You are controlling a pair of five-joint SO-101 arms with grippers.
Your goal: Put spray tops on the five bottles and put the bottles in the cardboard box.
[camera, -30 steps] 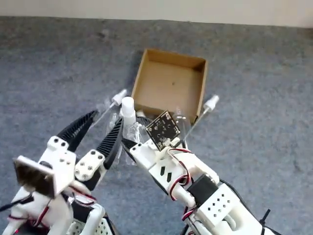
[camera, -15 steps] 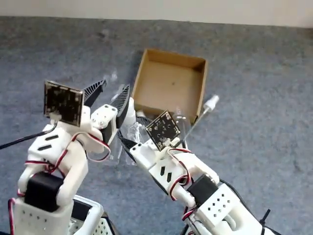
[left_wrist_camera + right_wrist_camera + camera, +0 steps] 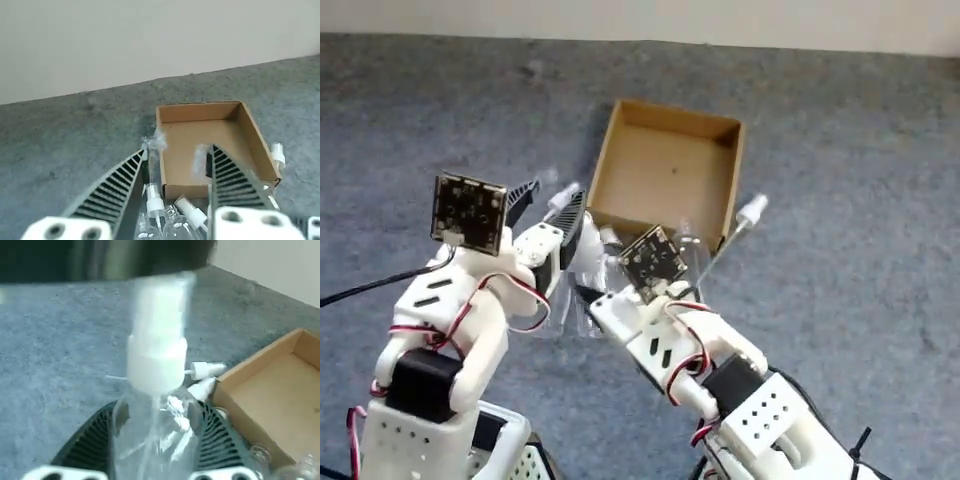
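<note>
Bottle [image 3: 150,440] gripped upright in right end effector [image 3: 159,412], just beside the near corner of the cardboard box [image 3: 665,175].
Box empty on the grey table [image 3: 840,150], so nothing packed yet. Left end effector [image 3: 548,200], down from higher up within the last second, now partly open and poised over the bottle's neck, likely ready to press or twist. Clear plastic body, white spray top [image 3: 157,360] sitting on the neck, seating unconfirmed. Loose spray tops [image 3: 192,212] lying by the box's near wall.
</note>
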